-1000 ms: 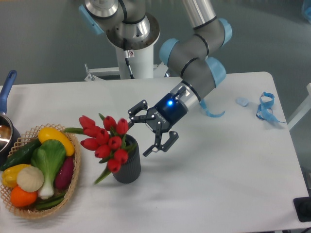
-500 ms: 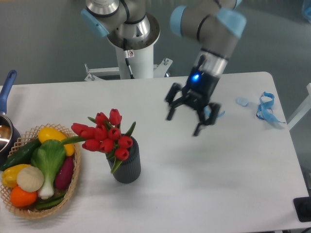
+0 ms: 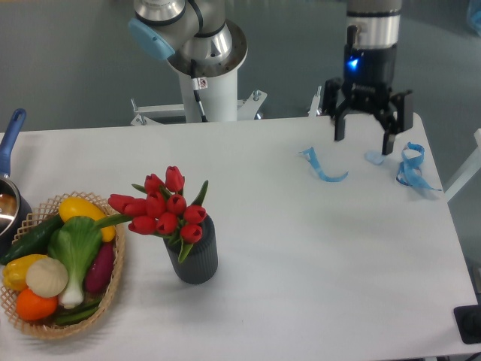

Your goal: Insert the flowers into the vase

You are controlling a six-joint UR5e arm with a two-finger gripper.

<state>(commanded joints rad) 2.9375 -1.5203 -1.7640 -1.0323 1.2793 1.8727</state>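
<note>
Worktop (image 3: 316, 271): white, carrying everything noted below. My arm comes down from the top edge on the far right side.

Wicker basket (image 3: 113, 289): at the near left corner, filled with produce, including a yellow pepper, a leafy green-and-white vegetable and an orange. It sits just beside the vase, not touching it as far as I can tell.

Flowers (image 3: 165, 214): red tulip buds with green stems and leaves, stems down inside the vase (image 3: 197, 259). The bunch leans left, heads hanging over the rim toward the basket. The vase stands upright, left of centre on the worktop.

My hand (image 3: 364, 144): pointing downward, fingers spread, nothing between them. It hangs above the far right of the worktop, well apart from the vase.

Key relation: the vase and flowers lie to the left of my hand and nearer the camera, with bare worktop between. The stems run roughly vertical, tilted left.

Small items: strips of blue tape (image 3: 323, 167) lie near my hand, more at the right edge.

Judgement: insertion appears complete; no further grasp seems required.
</note>
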